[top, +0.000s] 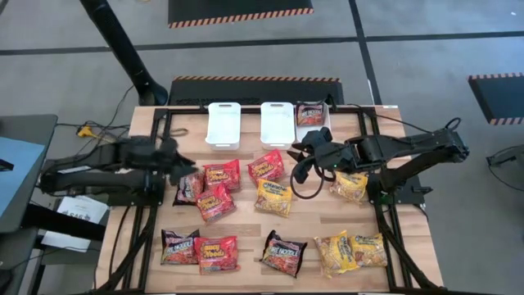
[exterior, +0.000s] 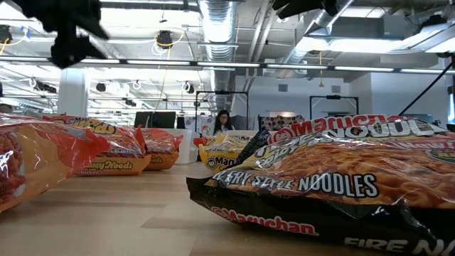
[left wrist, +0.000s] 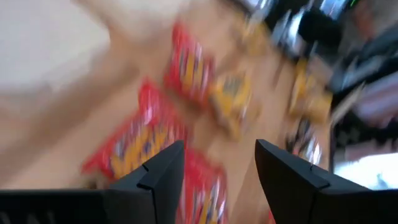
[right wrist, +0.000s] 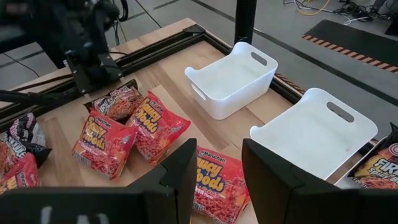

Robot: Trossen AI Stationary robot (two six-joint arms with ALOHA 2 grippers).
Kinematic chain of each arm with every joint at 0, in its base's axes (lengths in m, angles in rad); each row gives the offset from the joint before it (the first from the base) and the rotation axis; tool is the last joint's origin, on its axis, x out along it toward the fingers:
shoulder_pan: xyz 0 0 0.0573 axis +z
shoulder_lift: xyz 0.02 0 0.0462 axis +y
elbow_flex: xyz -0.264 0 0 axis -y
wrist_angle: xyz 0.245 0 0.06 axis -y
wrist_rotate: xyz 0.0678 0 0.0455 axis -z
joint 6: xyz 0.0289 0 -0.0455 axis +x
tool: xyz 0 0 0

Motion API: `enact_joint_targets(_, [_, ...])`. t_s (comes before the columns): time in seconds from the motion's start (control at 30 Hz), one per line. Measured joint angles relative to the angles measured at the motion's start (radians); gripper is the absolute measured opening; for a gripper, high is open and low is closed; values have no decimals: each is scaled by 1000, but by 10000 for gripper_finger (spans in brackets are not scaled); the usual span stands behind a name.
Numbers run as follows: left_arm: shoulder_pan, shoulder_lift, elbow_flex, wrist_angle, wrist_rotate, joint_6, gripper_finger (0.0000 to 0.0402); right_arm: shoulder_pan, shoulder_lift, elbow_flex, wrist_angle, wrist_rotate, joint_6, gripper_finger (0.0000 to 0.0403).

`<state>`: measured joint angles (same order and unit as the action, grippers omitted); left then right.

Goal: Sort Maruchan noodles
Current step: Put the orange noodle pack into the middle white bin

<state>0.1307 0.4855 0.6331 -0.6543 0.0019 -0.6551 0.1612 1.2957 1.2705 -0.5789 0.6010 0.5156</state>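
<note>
Several Maruchan noodles packets lie flat on the wooden table (top: 319,217): red ones (top: 221,174) (top: 266,165), yellow ones (top: 273,197) (top: 350,185) and dark ones (top: 188,187) (top: 283,252). One dark packet (top: 310,113) lies in the rightmost white bin. My left gripper (top: 182,160) (left wrist: 221,149) hangs open above the table's left side, near the dark packet there, with nothing between its fingers. My right gripper (top: 299,156) (right wrist: 214,149) hangs open over the middle right, above a red packet (right wrist: 214,180), and holds nothing.
Two white bins (top: 223,124) (top: 277,123) stand at the table's far edge with nothing showing in them. A third bin beside them on the right holds the dark packet. A black metal frame (top: 155,131) borders the table. A person (exterior: 222,122) sits in the room behind.
</note>
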Motion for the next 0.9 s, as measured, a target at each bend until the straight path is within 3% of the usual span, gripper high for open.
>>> enact_joint_targets(0.2, [0, 149, 0, -45, 100, 68, 185, 0, 0, 0, 0, 0, 0, 152])
enact_joint_targets(0.9, [-1, 481, 0, -19, 190, 93, 185, 0, 0, 0, 0, 0, 0, 152])
